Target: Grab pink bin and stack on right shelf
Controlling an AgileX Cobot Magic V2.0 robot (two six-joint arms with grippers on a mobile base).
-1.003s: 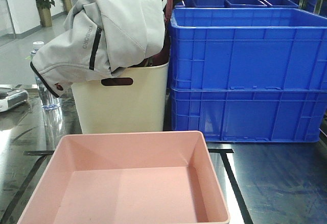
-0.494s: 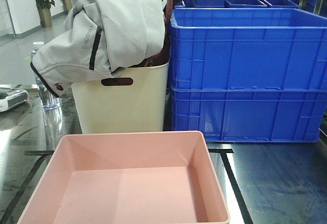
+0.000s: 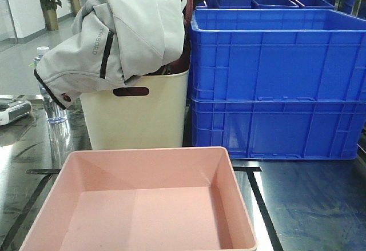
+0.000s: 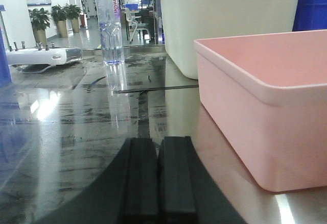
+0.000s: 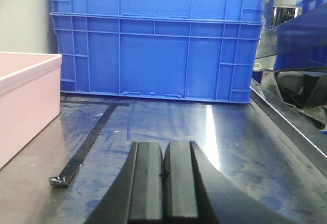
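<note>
Pink bin (image 3: 143, 205) sits on steel deck (image 4: 76, 127), empty. Left gripper (image 4: 157, 178) and right gripper (image 5: 163, 183) flank it low, both closed w/ nothing held, prob. poised to grab.

No displacement registers across the front-facing views. The pink bin (image 3: 143, 202) occupies the same position on the steel deck, with no shift, tilt or rotation. No other item in view alters position.

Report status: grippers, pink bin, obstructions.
Left gripper shut, empty, low beside the pink bin. Right gripper shut, empty, on the bin's other side. Bin empty, ungrasped, on steel deck. Cream basket and blue crates close behind.
</note>
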